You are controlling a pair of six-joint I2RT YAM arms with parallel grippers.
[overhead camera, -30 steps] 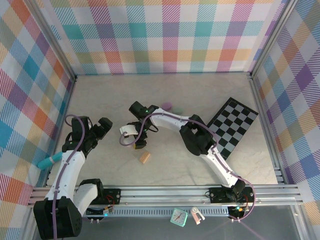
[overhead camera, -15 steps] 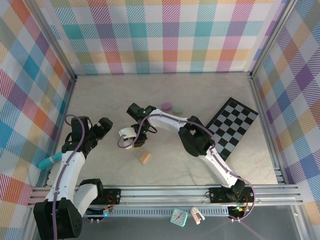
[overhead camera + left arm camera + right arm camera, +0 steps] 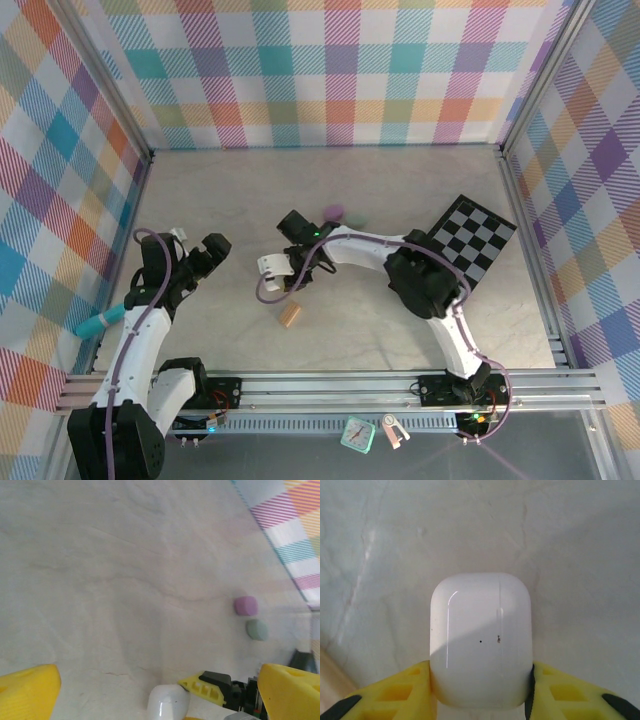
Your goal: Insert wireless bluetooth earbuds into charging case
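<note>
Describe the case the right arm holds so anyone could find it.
From the checkerboard on the right, follow the right arm leftward to the right gripper. The charging case pinched there is glossy white, unlike the loose purple case and green case beyond.

Closed white case [image 3: 480, 635] in right pincer [image 3: 480, 682]

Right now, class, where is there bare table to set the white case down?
Bare: the far strip between back wall and purple case; the near patch between tan block and right arm. Crowded: the middle, around the white case.
</note>
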